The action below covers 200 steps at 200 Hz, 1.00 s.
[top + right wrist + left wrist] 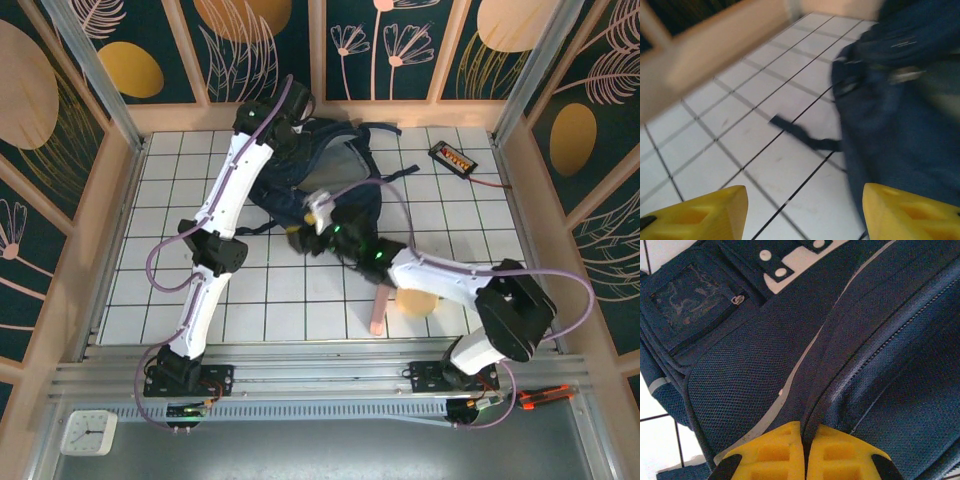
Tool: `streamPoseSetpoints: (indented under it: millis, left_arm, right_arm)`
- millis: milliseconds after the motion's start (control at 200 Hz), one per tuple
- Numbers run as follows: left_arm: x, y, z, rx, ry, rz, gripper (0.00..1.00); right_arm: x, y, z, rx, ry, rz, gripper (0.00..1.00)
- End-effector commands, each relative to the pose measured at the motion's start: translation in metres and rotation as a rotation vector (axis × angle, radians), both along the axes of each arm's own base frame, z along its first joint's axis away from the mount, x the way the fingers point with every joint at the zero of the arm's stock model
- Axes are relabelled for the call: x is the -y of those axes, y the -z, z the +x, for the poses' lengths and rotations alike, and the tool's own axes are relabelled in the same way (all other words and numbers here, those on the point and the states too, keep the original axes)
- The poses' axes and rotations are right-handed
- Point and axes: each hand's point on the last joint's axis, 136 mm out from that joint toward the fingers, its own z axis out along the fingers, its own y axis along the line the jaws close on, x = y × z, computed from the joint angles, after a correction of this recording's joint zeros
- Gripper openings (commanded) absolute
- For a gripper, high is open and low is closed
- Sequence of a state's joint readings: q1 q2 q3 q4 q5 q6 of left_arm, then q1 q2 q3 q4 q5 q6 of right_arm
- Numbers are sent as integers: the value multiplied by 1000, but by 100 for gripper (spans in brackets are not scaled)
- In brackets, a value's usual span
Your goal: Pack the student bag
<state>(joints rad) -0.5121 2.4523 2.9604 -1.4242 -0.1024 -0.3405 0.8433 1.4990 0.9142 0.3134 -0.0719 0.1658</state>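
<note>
The student bag (330, 170), a dark navy backpack with pale stripes, lies at the back middle of the tiled table. My left gripper (298, 118) reaches over its far left corner. In the left wrist view its yellow fingers (770, 452) are pressed together on a dark seam fold of the student bag (765, 370), so the left gripper (805, 450) is shut on the bag. My right gripper (305, 226) hovers at the bag's near left edge. It is open (805, 215) with nothing between its fingers, above bare tile, and the student bag (900, 100) lies just to its right.
A loose black strap (805, 135) trails over the tiles. A black device with an orange face (452, 157) and a red cable sits at the back right. A pink stick (378, 310) and a pale yellow round thing (418, 303) lie near the right arm. Wooden walls enclose the table.
</note>
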Motion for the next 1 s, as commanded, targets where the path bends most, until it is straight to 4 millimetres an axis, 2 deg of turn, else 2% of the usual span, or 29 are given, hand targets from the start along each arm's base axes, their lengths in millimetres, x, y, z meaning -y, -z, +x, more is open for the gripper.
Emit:
streamPoseSetpoints:
  millis: [0,120,160,170,195,300,380,530,580,621,671,716,726,736,766,796,851,896,931,996]
  left_arm:
    - [-18,-50,1,127,-27,-13,0]
    - [-19,-47,-5,100,-13,-4,0]
    - [-20,-44,-7,89,-12,3,0]
    - [-20,-43,-7,86,-13,6,0]
    - [-23,-42,-9,79,-18,16,0]
    - [-36,-38,-19,52,-36,72,0]
    - [-44,-34,-29,25,-36,100,0]
    - [-54,-29,-48,6,-17,137,0]
    - [-56,-22,-57,5,5,147,1]
    - [-57,-12,-67,-5,31,145,12]
    - [-61,3,-79,-13,47,137,38]
    - [-59,12,-93,1,92,101,54]
    - [-59,19,-96,-8,100,97,58]
    - [-60,14,-99,17,106,81,62]
    - [-63,20,-110,34,117,62,73]
    - [-62,18,-113,85,121,27,82]
    - [-57,21,-126,122,178,-31,89]
    - [-56,19,-129,166,191,-57,93]
    - [-54,17,-131,189,214,-73,98]
    - [-52,12,-129,232,227,-83,99]
  right_arm:
    - [12,-25,21,-292,14,231,64]
    - [34,-53,72,-428,91,386,70]
    - [29,-57,80,-488,81,409,72]
    - [37,-57,89,-501,103,417,73]
    - [40,-61,99,-522,112,432,73]
    - [42,-75,125,-578,119,512,77]
    - [41,-72,138,-646,127,551,79]
    - [40,-36,152,-791,187,572,79]
    - [40,-31,155,-799,199,570,79]
    - [39,-33,157,-789,197,578,75]
    - [36,-33,158,-789,197,585,69]
    - [33,-35,158,-784,189,586,59]
    - [32,-34,158,-784,188,585,57]
    - [30,-34,158,-785,185,584,55]
    - [27,-34,157,-786,176,582,48]
    - [24,-34,155,-789,169,580,40]
    - [19,-33,152,-798,160,581,16]
    - [15,-33,150,-804,156,582,0]
    - [12,-34,147,-805,153,582,0]
    - [5,-40,144,-802,138,585,0]
